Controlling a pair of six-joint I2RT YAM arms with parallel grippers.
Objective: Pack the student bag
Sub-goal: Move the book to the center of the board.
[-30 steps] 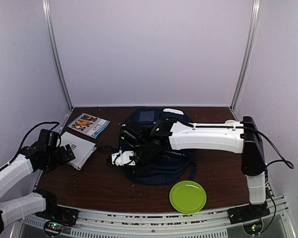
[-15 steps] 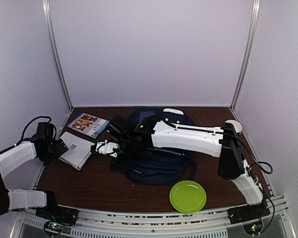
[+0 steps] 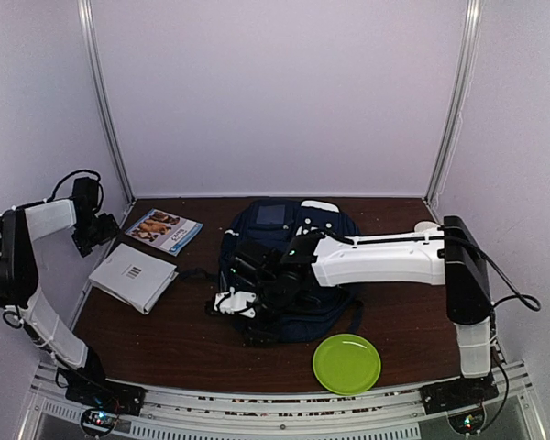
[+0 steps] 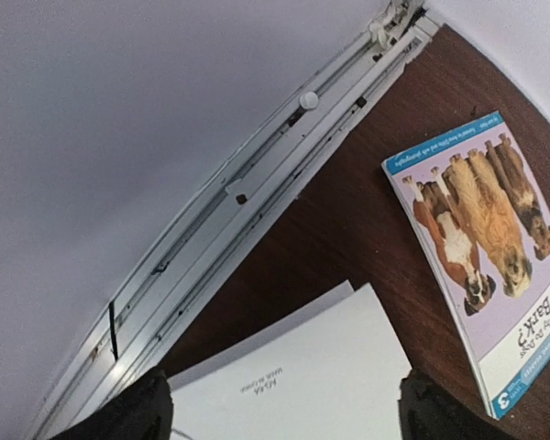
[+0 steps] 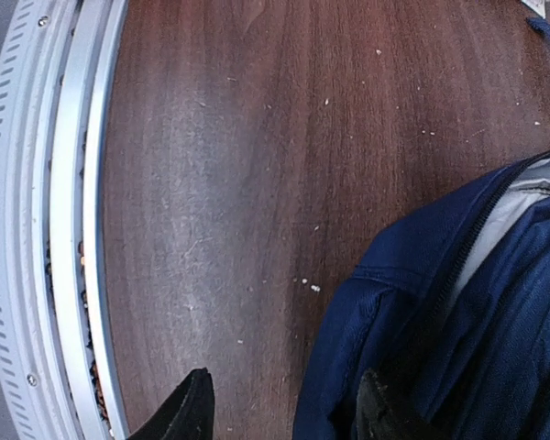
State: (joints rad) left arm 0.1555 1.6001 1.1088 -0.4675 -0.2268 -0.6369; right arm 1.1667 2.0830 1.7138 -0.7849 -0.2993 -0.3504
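The student bag is a navy backpack lying flat mid-table, its zip parted so grey lining shows. My right gripper reaches across the bag to its near-left edge. In the right wrist view it is open, with one finger over bare table and the other at the bag's blue edge. My left gripper hangs by the left wall. In its wrist view it is open and empty above a white notebook.
The white notebook lies at the table's left. A book with dogs on its cover lies behind it and shows in the left wrist view. A green plate sits near the front edge. The white frame rail runs beside the right gripper.
My right gripper has pulled back from left of the bag to its near-left edge. My left arm has lifted and swung back toward the left wall.
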